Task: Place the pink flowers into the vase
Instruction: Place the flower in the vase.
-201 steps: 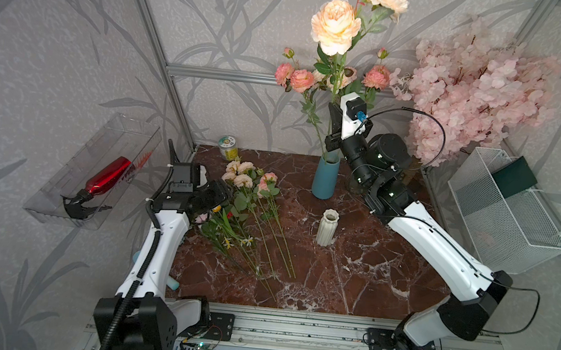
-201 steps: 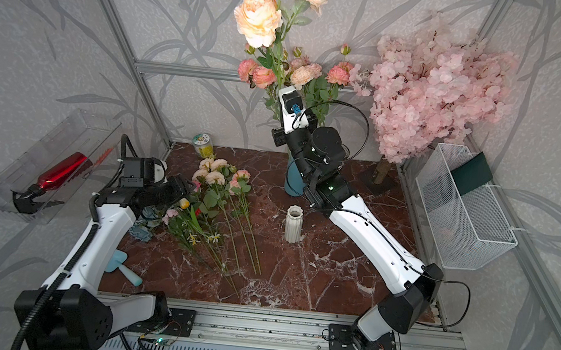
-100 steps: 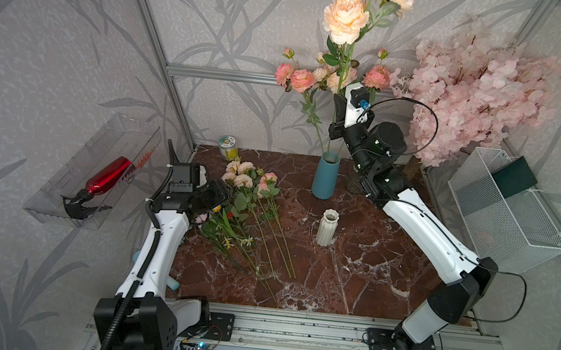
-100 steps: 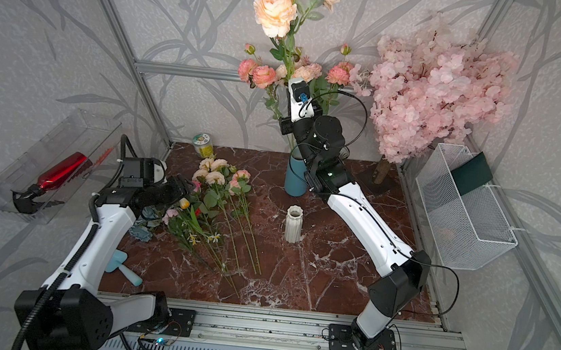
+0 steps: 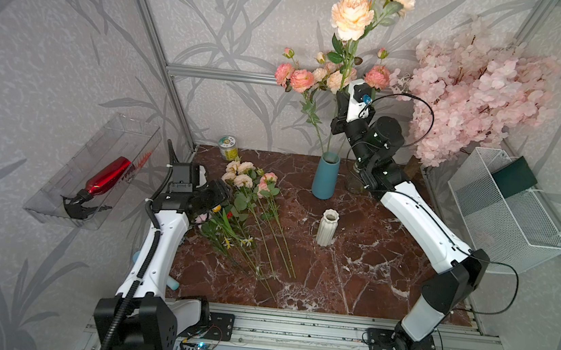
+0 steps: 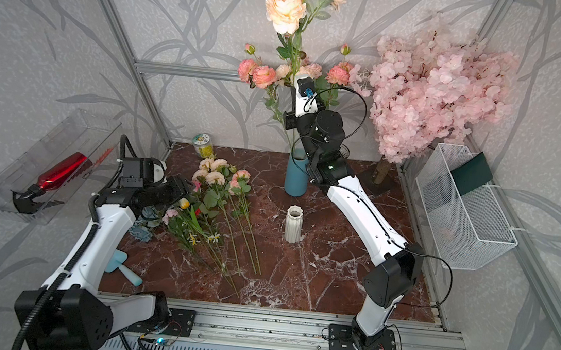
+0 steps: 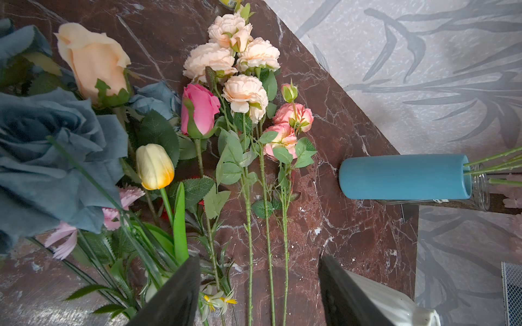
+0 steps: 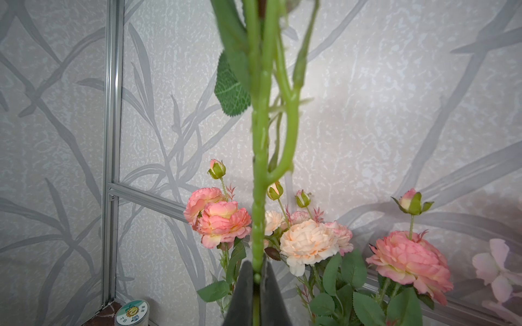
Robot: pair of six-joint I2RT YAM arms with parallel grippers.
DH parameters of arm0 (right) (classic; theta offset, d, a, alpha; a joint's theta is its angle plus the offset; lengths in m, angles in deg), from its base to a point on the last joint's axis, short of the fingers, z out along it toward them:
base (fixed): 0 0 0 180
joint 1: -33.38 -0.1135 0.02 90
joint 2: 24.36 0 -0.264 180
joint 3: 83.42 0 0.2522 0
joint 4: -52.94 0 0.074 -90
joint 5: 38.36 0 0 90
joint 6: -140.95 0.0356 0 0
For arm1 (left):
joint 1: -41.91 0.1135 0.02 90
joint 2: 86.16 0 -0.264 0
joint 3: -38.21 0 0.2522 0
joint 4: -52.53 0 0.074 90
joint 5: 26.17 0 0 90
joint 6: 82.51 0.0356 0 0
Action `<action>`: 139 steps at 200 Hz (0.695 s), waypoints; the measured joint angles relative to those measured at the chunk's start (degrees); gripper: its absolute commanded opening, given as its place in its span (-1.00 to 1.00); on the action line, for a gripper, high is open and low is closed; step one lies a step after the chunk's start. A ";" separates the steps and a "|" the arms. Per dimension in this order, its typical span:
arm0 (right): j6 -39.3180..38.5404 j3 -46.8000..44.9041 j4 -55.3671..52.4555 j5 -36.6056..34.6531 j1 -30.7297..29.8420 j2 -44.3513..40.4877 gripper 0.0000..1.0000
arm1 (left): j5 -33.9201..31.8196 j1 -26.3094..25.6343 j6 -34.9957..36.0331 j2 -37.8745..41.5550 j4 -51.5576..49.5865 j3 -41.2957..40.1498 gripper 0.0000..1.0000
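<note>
Left gripper [image 7: 260, 262] hangs open-jawed and empty over pink flowers [image 7: 245, 93] lying on the marble table [image 7: 353, 225]. Beyond, right gripper [image 8: 257, 272] pinches a peach spray's stem [image 8: 259, 169] above the blue vase [image 5: 324, 177], which holds other sprays [image 5: 296, 78]. The label on the jar [image 5: 228, 147] at the back is illegible.

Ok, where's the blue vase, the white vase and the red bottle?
blue vase [image 5: 325, 178]: in a top view, middle of its body.
white vase [image 5: 327, 230]: in a top view, its ribbed side.
red bottle [image 5: 108, 176]: in a top view, its red body.
</note>
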 measured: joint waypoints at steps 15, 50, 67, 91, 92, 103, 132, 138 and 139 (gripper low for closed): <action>0.35 0.09 0.00 0.28 0.24 0.04 -1.00 | 0.02 0.04 0.00 0.00 0.02 0.00 0.35; 1.36 0.09 -0.11 0.81 0.87 0.15 -1.00 | 0.13 0.28 0.00 -0.15 0.02 -0.02 0.35; 1.86 0.09 -0.11 0.90 1.18 0.15 -1.00 | 0.13 0.28 0.00 -0.20 0.02 -0.02 0.35; 2.43 0.11 -0.13 1.16 1.46 0.35 -1.00 | 0.13 0.31 0.00 -0.20 0.02 -0.02 0.35; 2.43 0.13 -0.13 1.20 1.46 0.37 -1.00 | 0.13 0.31 0.02 -0.20 0.02 -0.02 0.35; 2.58 0.26 -0.15 1.36 1.60 0.63 -1.00 | 0.13 0.31 0.00 -0.20 0.04 -0.02 0.35; 2.84 0.68 -0.35 1.42 1.99 1.68 -1.00 | 0.17 0.31 0.00 -0.20 0.04 -0.02 0.35; 2.84 0.87 -0.46 1.44 2.05 1.90 -1.00 | 0.17 0.31 0.00 -0.20 0.04 -0.02 0.35; 2.84 0.92 -0.50 1.42 2.05 1.99 -1.00 | 0.20 0.31 0.00 -0.20 0.04 -0.02 0.35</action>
